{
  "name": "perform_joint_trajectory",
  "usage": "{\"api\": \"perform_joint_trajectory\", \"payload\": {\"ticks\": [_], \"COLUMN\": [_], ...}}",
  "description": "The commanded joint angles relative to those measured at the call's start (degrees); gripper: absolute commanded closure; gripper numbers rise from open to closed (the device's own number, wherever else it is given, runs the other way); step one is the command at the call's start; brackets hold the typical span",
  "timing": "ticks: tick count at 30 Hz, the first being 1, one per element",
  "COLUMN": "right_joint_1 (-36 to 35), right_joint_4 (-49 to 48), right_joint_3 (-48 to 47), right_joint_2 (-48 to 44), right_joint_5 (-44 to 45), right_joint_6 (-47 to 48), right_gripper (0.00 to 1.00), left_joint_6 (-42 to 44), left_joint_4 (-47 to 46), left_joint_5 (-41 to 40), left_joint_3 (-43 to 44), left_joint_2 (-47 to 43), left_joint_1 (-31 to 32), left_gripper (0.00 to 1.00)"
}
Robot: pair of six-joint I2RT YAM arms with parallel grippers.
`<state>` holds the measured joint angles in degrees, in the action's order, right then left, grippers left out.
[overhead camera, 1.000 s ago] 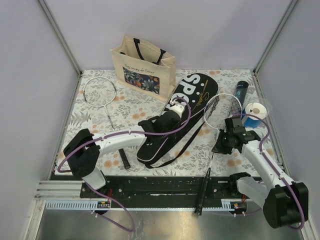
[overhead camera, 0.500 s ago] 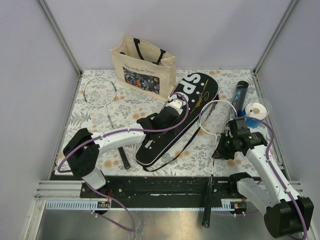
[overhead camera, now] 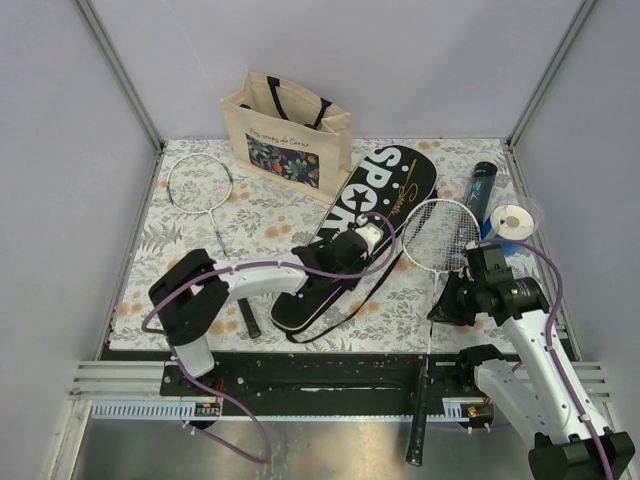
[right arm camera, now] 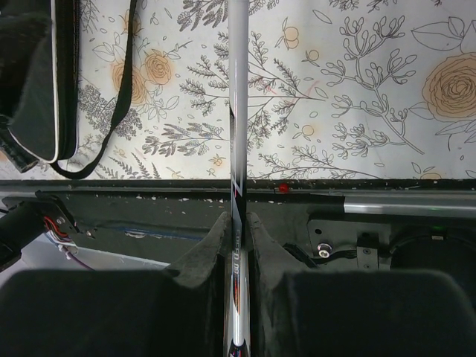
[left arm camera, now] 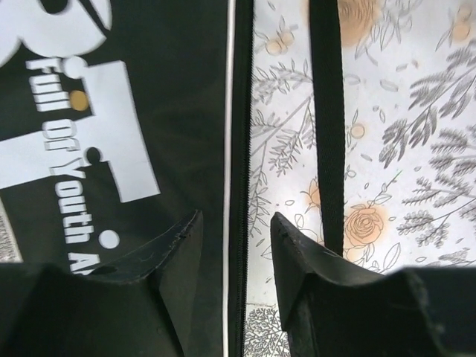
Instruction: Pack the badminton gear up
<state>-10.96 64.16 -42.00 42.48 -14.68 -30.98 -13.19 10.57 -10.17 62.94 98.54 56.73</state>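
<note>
**Left arm.** The arm rises from its base at the near-left corner, folds at the elbow and reaches right and away across the table. The left gripper hangs low over the right-hand edge of the cover, pointing down at it. The jaws are spread. The two fingers stand on either side of the cover's white-piped zip seam, one over the black fabric and the other over the floral surface. Contact with the seam cannot be confirmed. The cover's strap runs just beside the seam.

**Right arm.** The arm rises from its base at the near-right corner and bends forward, with the wrist tipped down toward the near edge. The right gripper is clamped on the thin shaft of a racket.

**Position of task items.**
- The cover lies diagonally across the middle of the table, its wide end toward the far edge.
- The clamped racket has its head raised over the table right of centre, beside the cover. Its shaft crosses the near edge and the black handle overhangs it.
- The second racket lies flat near the far-left corner, its handle pointing toward the near edge.
- The black tube lies near the far-right corner.

**Other items.** A tote bag stands at the far edge. A blue-and-white roll sits along the right edge.
</note>
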Motion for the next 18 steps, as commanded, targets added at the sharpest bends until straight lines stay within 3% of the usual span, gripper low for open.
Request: {"api": "perform_joint_trajectory", "payload": {"ticks": [1, 9, 11, 16, 18], "right_joint_1": [0.2, 0.2, 0.2, 0.2, 0.2], "right_joint_4": [1.1, 0.8, 0.8, 0.3, 0.4], "right_joint_3": [-2.6, -2.5, -2.5, -2.0, -2.3], "right_joint_2": [-1.4, -2.8, -3.2, -3.2, -2.9], "right_joint_5": [-1.1, -1.8, -1.7, -2.3, -2.5], "right_joint_6": [0.0, 0.2, 0.0, -0.1, 0.2], "right_gripper": [1.0, 1.0, 1.0, 1.0, 1.0], "left_joint_6": [3.8, 5.7, 5.9, 5.7, 5.5], "left_joint_4": [-2.2, -1.8, -1.8, -3.2, -3.5], "left_joint_5": [-2.3, -10.9, -12.8, -14.8, -14.4], "left_joint_3": [0.3, 1.8, 1.6, 0.5, 0.0], "left_joint_2": [3.1, 7.9, 8.1, 5.7, 3.7], "left_joint_1": [2.3, 4.0, 4.0, 4.0, 4.0], "left_gripper": [0.54, 0.56, 0.62, 1.0, 1.0]}}
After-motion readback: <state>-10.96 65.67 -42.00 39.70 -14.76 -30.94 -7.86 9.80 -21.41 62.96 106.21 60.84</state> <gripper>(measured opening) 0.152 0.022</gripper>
